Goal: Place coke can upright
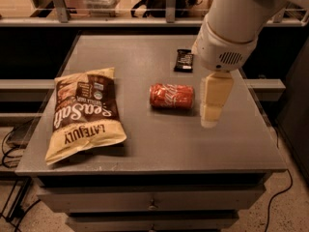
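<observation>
A grey table (159, 149) with a flat top fills the middle of a dim room. Under its front edge there is a drawer (152, 204), and some cables (9, 144) lie on the floor at the left. Nearest on the top, at the left side, lies a large Sea Salt chip bag (84, 112), flat, with its print facing up. A little farther in, close to the middle of the table, is the coke can (172, 96). It lies on its side with its long axis running left to right, well apart from the bag. The gripper (211, 116) hangs just beside the right end of the can, pointing down toward the table, and I believe it does not touch the can. It has hold of nothing, and I cannot tell if it is open or closed. The white arm (231, 28) rises above it to the upper right. Farther back lies a small dark snack bar wrapper (183, 60), and behind the table there is a low rail with shelves. I judge that the can is light, with a thin, stiff wall that is smooth and may slip. As it lies now it can roll away toward the front or the back if pushed. A hard squeeze could dent it. The best hold is probably across the round body near the middle, so that it can be turned onto one flat silver end.
</observation>
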